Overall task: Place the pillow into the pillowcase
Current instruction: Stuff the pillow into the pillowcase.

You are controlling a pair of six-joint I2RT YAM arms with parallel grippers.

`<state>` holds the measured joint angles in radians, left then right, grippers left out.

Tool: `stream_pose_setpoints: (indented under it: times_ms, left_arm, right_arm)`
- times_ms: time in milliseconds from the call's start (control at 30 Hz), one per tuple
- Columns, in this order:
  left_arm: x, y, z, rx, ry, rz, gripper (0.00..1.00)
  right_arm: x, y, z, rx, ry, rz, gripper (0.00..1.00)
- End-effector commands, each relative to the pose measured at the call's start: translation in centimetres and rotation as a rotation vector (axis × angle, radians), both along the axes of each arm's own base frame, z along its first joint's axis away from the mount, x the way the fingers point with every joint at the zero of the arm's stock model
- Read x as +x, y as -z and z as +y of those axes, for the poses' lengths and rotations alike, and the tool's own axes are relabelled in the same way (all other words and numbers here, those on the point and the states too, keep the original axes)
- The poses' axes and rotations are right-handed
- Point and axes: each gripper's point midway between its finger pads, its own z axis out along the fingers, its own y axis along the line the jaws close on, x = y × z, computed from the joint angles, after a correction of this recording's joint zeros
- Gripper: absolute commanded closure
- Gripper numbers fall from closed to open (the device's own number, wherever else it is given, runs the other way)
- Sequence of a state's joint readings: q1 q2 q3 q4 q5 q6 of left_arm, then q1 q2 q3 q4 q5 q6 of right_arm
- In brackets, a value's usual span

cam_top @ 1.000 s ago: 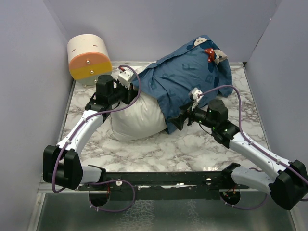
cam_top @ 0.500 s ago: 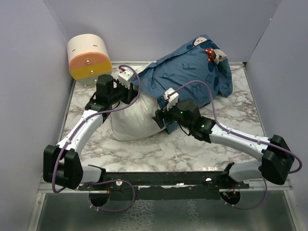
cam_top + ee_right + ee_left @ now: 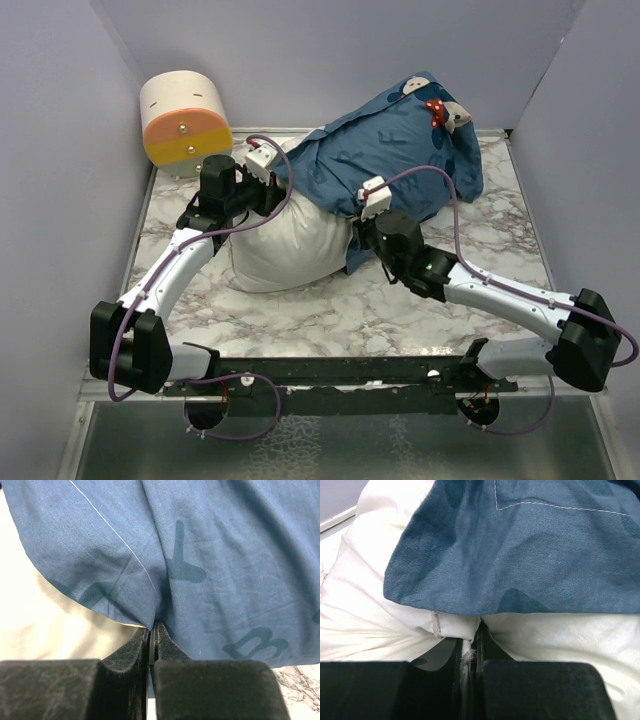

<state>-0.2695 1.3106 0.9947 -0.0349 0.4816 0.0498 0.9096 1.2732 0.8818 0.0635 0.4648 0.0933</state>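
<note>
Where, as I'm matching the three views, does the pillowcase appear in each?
Top external: pillowcase upper centre-right, draped over the pillow.
Left wrist: pillowcase across the upper frame.
Right wrist: pillowcase filling most of the frame.
Shared landmark: white pillow bulging below its hem.

The marbled table [image 3: 420, 310] bears the pillow [image 3: 285, 250], pillowcase [image 3: 390, 150] and a cream-orange drum [image 3: 183, 120].

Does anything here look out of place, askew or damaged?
Nothing looks damaged or spilled. Only the pillowcase sits askew: it covers the far part of the pillow, whose white near end bulges out uncovered towards the left arm.
</note>
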Motion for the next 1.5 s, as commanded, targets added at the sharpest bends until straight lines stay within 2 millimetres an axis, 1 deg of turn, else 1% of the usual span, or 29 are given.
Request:
stream_pose_setpoints:
  times_ms: [0, 67, 133, 200, 267, 333, 400, 467, 533, 567, 633, 667, 700, 767, 800, 833, 867, 900, 933, 1000, 1033, 1067, 1133, 1167, 1200, 1267, 1300, 1367, 1467]
  left_arm:
    - [-2.7, 3.5, -0.7, 0.008, 0.049, 0.172, 1.00]
    - [-2.9, 3.3, -1.1, -0.006, 0.071, 0.171, 1.00]
    - [-3.2, 2.9, -1.7, -0.039, 0.109, 0.170, 1.00]
    - [-3.7, 2.1, -2.5, -0.077, 0.161, 0.162, 1.00]
    - [-4.2, 0.9, -3.2, -0.112, 0.213, 0.136, 1.00]
    - [-4.8, -0.8, -3.7, -0.149, 0.250, 0.094, 1.00]
    - [-5.5, -3.1, -3.9, -0.189, 0.265, 0.050, 1.00]
    - [-6.2, -5.5, -3.8, -0.217, 0.274, -0.016, 1.00]
    - [-6.6, -7.3, -3.5, -0.231, 0.267, -0.078, 1.00]
    - [-6.7, -7.8, -3.5, -0.237, 0.264, -0.099, 1.00]
    - [-6.3, -7.4, -3.6, -0.250, 0.258, -0.090, 1.00]
    - [-5.9, -6.5, -3.7, -0.249, 0.250, -0.060, 1.00]
    - [-5.2, -5.1, -3.7, -0.240, 0.231, -0.013, 1.00]
    - [-3.6, -2.1, -3.3, -0.200, 0.159, 0.093, 1.00]
    - [-2.8, -0.6, -2.8, -0.169, 0.110, 0.144, 0.97]
    - [-2.1, 0.5, -2.3, -0.139, 0.060, 0.190, 0.90]
    - [-1.4, 1.3, -1.6, -0.110, 0.010, 0.224, 0.81]
    - [-0.9, 1.6, -0.7, -0.080, -0.045, 0.245, 0.72]
    - [-0.5, 1.2, 0.1, -0.054, -0.093, 0.236, 0.62]
    - [-0.2, -0.4, 2.2, -0.015, -0.203, 0.170, 0.38]
    - [-0.4, -1.7, 3.3, -0.006, -0.256, 0.126, 0.27]
    - [-1.1, -3.4, 4.4, -0.002, -0.302, 0.076, 0.17]
    - [-2.9, -5.5, 6.2, 0.001, -0.371, 0.028, 0.05]
    - [-4.0, -6.2, 6.6, -0.012, -0.388, 0.021, 0.01]
    - [-5.1, -6.8, 7.0, -0.035, -0.400, 0.014, 0.01]
    - [-7.2, -7.1, 7.1, -0.086, -0.401, 0.028, 0.01]
    - [-8.3, -6.7, 7.0, -0.108, -0.391, 0.048, 0.01]
    - [-10.3, -6.7, 6.6, -0.154, -0.365, 0.070, 0.01]
    - [-13.4, -6.4, 5.6, -0.217, -0.296, 0.128, 0.01]
  right_arm:
    - [-0.9, -1.0, 0.8, 0.045, -0.080, -0.019, 0.99]
    - [-2.0, -3.2, 3.3, 0.108, -0.231, -0.067, 0.99]
    - [-2.8, -6.3, 6.6, 0.174, -0.386, -0.101, 0.99]
    - [-3.4, -9.9, 10.6, 0.244, -0.548, -0.110, 0.99]
    - [-4.2, -14.4, 14.8, 0.321, -0.700, -0.134, 0.99]
    - [-5.0, -18.5, 17.8, 0.385, -0.799, -0.161, 0.99]
    - [-5.4, -21.6, 19.0, 0.446, -0.845, -0.173, 0.99]
    - [-5.0, -22.7, 19.2, 0.475, -0.824, -0.180, 0.99]
    - [-4.3, -22.2, 18.5, 0.480, -0.768, -0.184, 0.99]
    - [-3.7, -20.8, 18.1, 0.470, -0.732, -0.171, 0.99]
    - [-2.3, -19.3, 16.7, 0.468, -0.640, -0.160, 0.99]
    - [-1.1, -18.4, 15.7, 0.463, -0.577, -0.152, 0.99]
    - [0.4, -17.3, 14.6, 0.455, -0.501, -0.142, 0.99]
    - [3.8, -14.3, 12.1, 0.426, -0.372, -0.089, 0.99]
    - [5.1, -12.9, 11.0, 0.419, -0.341, -0.052, 0.99]
    - [6.1, -11.3, 10.2, 0.406, -0.329, -0.008, 0.96]
    - [6.4, -10.2, 9.6, 0.395, -0.336, 0.022, 0.88]
    - [6.1, -9.6, 9.2, 0.380, -0.355, 0.032, 0.79]
    - [5.3, -9.4, 9.0, 0.362, -0.391, 0.022, 0.66]
    - [3.2, -9.9, 8.4, 0.328, -0.470, -0.016, 0.39]
    - [2.0, -10.1, 7.9, 0.314, -0.499, -0.027, 0.28]
    - [0.7, -11.2, 6.9, 0.314, -0.513, -0.055, 0.21]
    - [-1.3, -12.2, 4.9, 0.320, -0.512, -0.093, 0.12]
    - [-2.2, -12.4, 3.9, 0.323, -0.506, -0.108, 0.09]
    - [-3.2, -12.5, 3.1, 0.326, -0.508, -0.121, 0.07]
    - [-4.7, -12.1, 1.8, 0.320, -0.513, -0.122, 0.06]
    - [-5.4, -11.6, 1.4, 0.311, -0.525, -0.110, 0.06]
    - [-6.8, -10.1, 0.8, 0.292, -0.544, -0.068, 0.06]
    - [-8.4, -7.4, -0.1, 0.276, -0.552, 0.009, 0.06]
